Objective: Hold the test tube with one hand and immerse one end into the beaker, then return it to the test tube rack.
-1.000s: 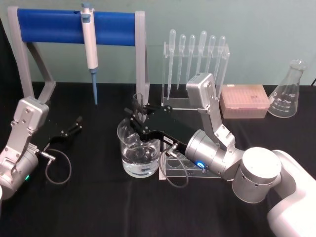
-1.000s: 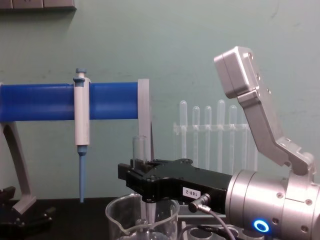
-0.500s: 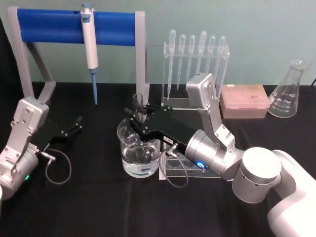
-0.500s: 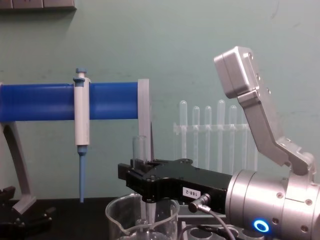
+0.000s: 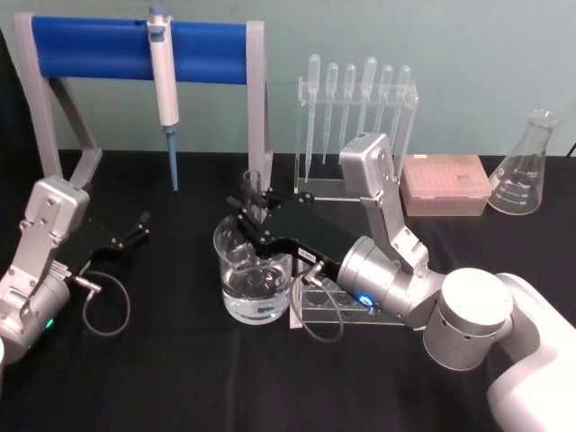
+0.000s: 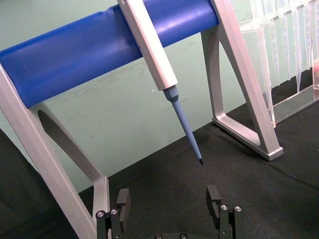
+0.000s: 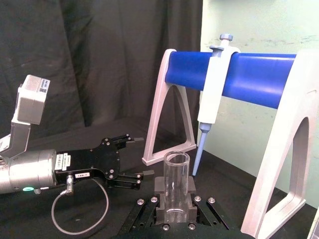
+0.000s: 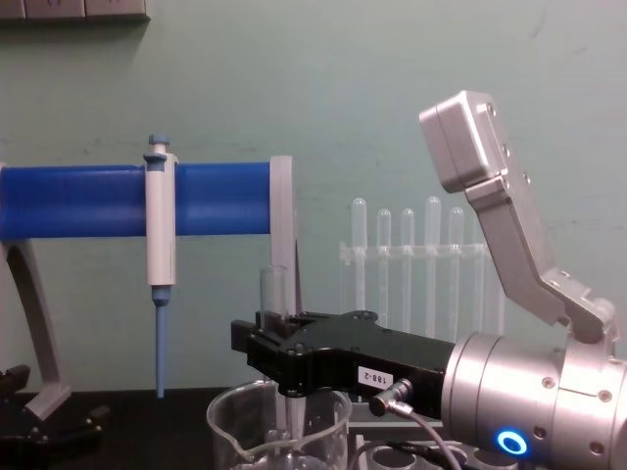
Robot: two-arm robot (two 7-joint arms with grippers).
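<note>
test tube (image 8: 273,286) lower end: below right pincer (image 8: 267,327) | beaker (image 8: 233,423) base: cropped

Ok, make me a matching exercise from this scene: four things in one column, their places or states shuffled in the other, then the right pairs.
Things:
1. test tube
2. beaker
3. left hand
4. pipette

Places or states:
A. hangs from the blue bar
B. open, low at the table's left
C. upright in the shut right hand, lower end inside the beaker
D. stands on the black table, holding clear liquid

Pairs: 1-C, 2-D, 3-B, 4-A
</note>
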